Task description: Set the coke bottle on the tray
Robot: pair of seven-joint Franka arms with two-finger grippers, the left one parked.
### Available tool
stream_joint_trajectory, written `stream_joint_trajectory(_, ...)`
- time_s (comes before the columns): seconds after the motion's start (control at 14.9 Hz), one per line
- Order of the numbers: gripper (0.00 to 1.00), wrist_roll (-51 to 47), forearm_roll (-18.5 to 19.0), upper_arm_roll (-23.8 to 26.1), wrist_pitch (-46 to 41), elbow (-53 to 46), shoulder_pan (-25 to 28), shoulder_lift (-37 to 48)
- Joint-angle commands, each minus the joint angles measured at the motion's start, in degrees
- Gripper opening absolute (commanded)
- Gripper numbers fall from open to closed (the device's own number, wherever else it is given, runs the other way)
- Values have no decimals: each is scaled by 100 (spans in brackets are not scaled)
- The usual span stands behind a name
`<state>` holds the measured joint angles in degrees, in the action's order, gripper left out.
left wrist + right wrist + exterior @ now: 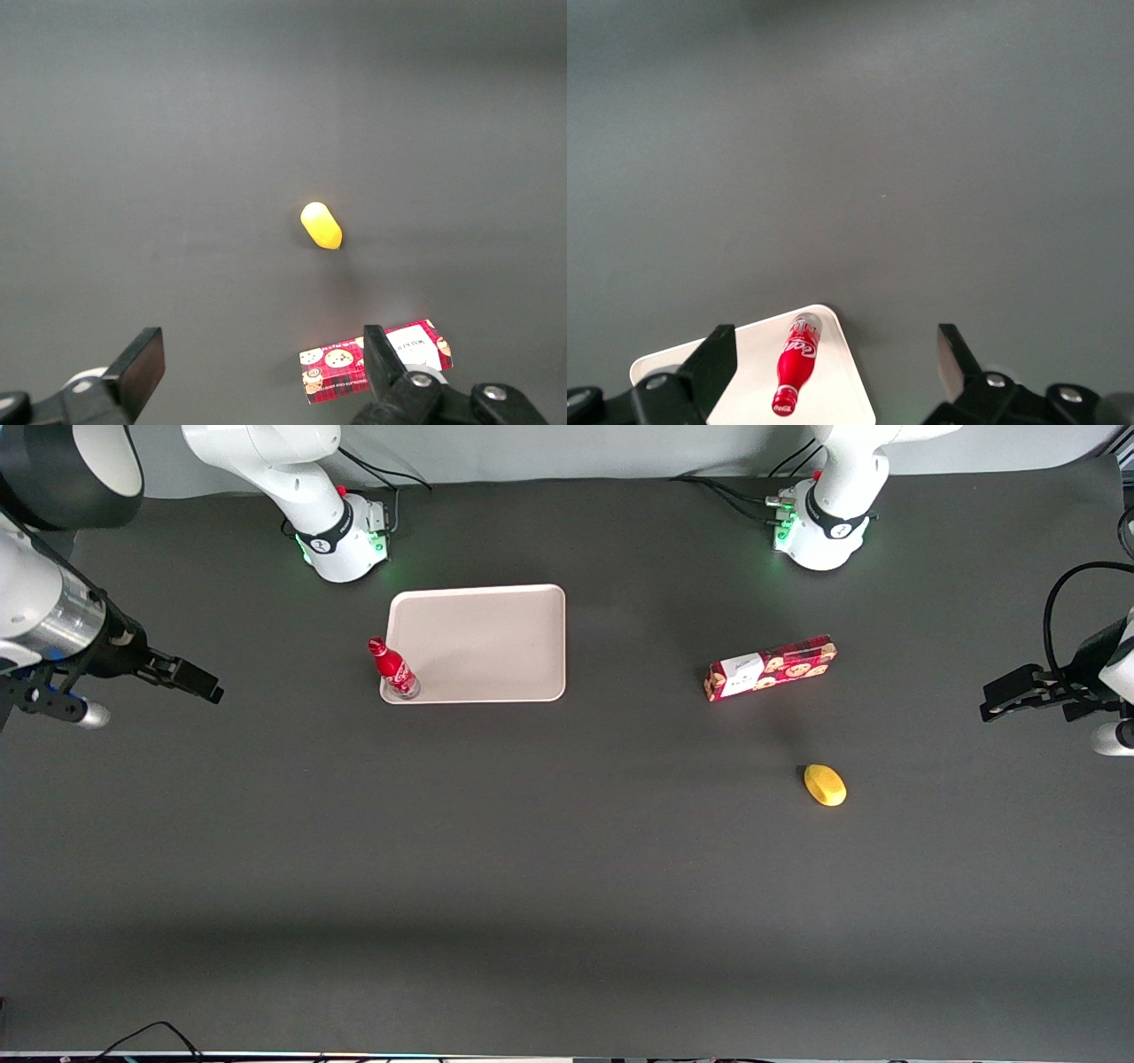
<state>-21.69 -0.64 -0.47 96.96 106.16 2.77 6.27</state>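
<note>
A small yellow lemon-shaped object (825, 785) lies nearest the front camera, toward the parked arm's end of the table. The slim red coke bottle (394, 669) with white script stands upright in a corner of the pale beige-pink rectangular tray (496, 638), well apart from the gripper (199, 682). That gripper hangs above the dark table (567, 886), fingers spread wide, holding nothing. A flat red snack box (770, 668) lies far off.

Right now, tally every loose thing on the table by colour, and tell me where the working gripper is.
Red: 2, the coke bottle standing in a corner of the tray, and the snack box
Beige-pink: 1, the tray
Yellow: 1, the lemon-like object
Total: 4
The gripper is open, off the tray toward the working arm's end.
</note>
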Motion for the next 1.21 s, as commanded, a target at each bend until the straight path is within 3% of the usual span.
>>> stream_joint_trajectory(0.0,100,157,-130,30,183,203,-83,182)
stream_joint_trajectory(0.2,100,218,-129,30,140,54,-92,155)
stream_joint_trajectory(0.47,100,1544,-138,-58,-167,-25,-101,138)
stream_joint_trajectory(1.14,100,1598,-138,-67,-203,-192,-83,-12)
